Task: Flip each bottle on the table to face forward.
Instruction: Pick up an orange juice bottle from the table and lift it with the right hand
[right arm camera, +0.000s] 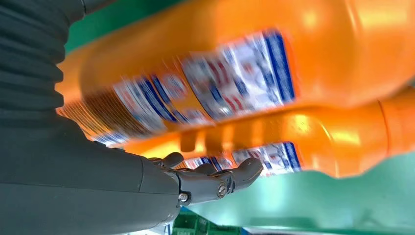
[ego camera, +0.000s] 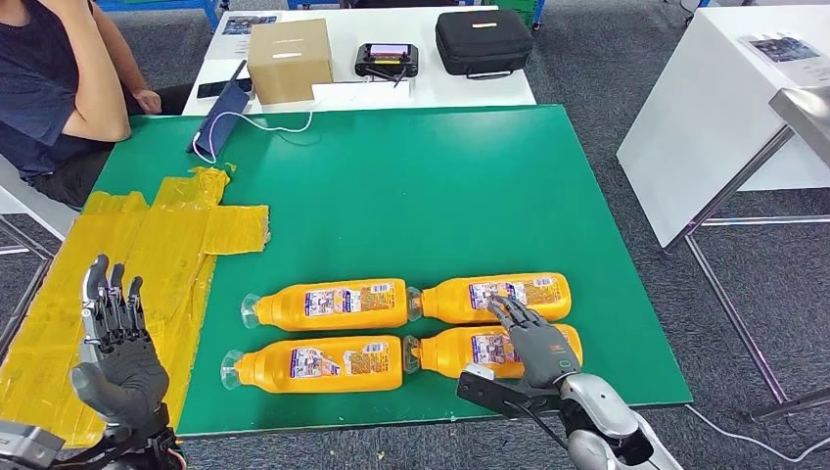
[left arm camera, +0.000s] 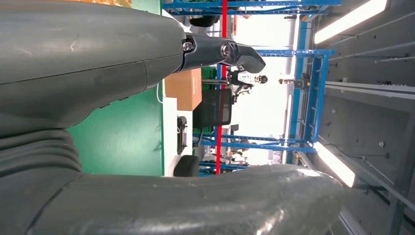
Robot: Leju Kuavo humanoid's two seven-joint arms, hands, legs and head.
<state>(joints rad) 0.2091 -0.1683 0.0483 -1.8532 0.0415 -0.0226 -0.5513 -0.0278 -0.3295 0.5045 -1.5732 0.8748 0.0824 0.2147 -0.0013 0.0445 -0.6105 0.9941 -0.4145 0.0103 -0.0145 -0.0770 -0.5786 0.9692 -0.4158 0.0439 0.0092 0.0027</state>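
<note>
1. Four orange plastic bottles with printed labels are laid in a two-by-two block on the green desk [ego camera: 411,196], long axes running left to right, caps toward the robot's left.
2. The right hand [ego camera: 536,345] is seen resting flat over the near right bottle [ego camera: 494,351], its fingers [ego camera: 509,311] spread and reaching onto the far right bottle [ego camera: 499,297]; nothing is gripped.
3. The left hand [ego camera: 117,352] is held upright over the yellow taped patch [ego camera: 147,255], fingers apart, empty.
4. The left pair, the far left bottle [ego camera: 328,305] and the near left bottle [ego camera: 318,364], is well apart from either hand.
5. Judgement: the right pair is nearest the right hand; a roll about the long axis is called for.
</note>
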